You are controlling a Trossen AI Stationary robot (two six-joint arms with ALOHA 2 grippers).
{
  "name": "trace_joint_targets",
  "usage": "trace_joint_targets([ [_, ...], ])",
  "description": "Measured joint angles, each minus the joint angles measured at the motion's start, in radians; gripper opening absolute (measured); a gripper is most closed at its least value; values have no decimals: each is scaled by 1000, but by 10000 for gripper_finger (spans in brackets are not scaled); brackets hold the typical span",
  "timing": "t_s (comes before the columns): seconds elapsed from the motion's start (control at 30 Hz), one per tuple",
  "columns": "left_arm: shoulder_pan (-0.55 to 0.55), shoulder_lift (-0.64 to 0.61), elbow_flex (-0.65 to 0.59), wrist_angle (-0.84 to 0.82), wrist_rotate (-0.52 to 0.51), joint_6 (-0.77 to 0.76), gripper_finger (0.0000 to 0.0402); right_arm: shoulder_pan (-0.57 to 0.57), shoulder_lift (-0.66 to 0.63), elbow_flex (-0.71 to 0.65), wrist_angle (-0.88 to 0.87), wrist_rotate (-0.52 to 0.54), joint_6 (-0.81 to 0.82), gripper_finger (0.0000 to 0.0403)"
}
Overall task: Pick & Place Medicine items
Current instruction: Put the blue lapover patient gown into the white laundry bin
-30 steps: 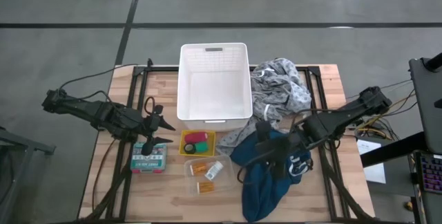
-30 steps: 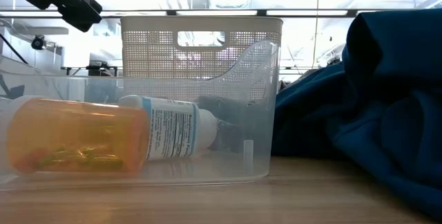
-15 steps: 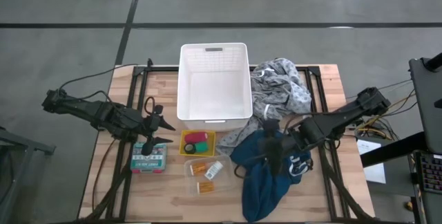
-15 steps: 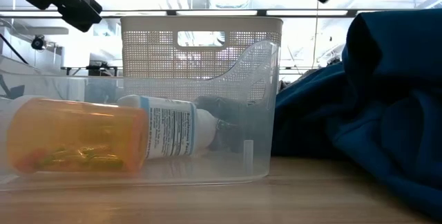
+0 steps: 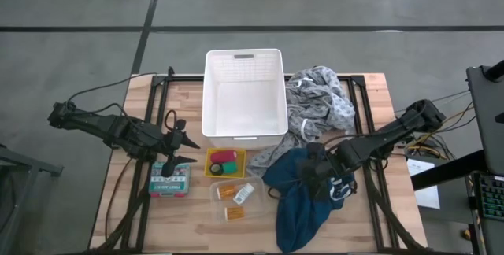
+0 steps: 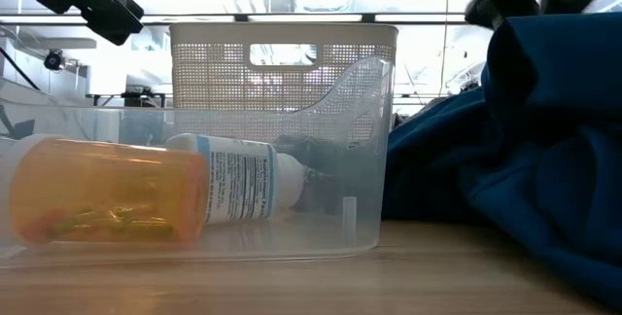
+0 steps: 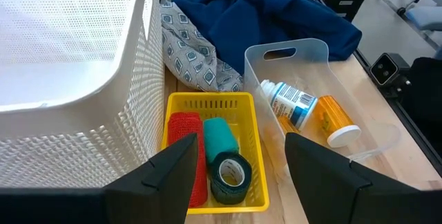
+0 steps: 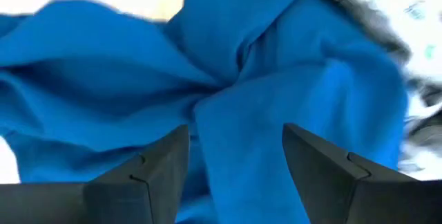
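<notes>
1. On the counter [image 5: 118, 200], the medicine items sit in two small bins just in front of the white basket [image 5: 244, 94]: a yellow tray [image 7: 211, 203] holds the pink-red cylinder [image 7: 184, 156] and the dark green roll [image 7: 230, 175], and a clear tub [image 7: 314, 51] beside it holds the white labelled bottle [image 7: 290, 104] and an orange pill bottle [image 7: 335, 119].
2. Left pincer [image 5: 183, 149] hovers just beside the yellow tray, its jaws parted and empty. The cylinder lies directly ahead of it, long axis running away from the fingers.
3. Right pincer [image 5: 309, 175] hangs over the teal-blue cloth [image 5: 303, 200], jaws apart, nothing held; it is farther from the bins.
4. My judgement: the left arm is the nearer one for the tray items.
5. Room is tight: the basket wall touches the tray on one side, the grey patterned cloth [image 7: 190, 51] crowds its far end, and the tub lies on its other side.
</notes>
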Motion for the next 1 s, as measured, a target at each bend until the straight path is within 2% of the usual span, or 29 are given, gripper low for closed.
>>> trace_joint_targets([
  [0.23,0,0,0,0,0,0,226,5,-11,-39,15,-22,39,235],
  [0.7,0,0,0,0,0,0,226,9,-14,-55,20,-19,43,341],
  [1.0,0,0,0,0,0,0,226,13,-20,-50,7,88,-22,388],
])
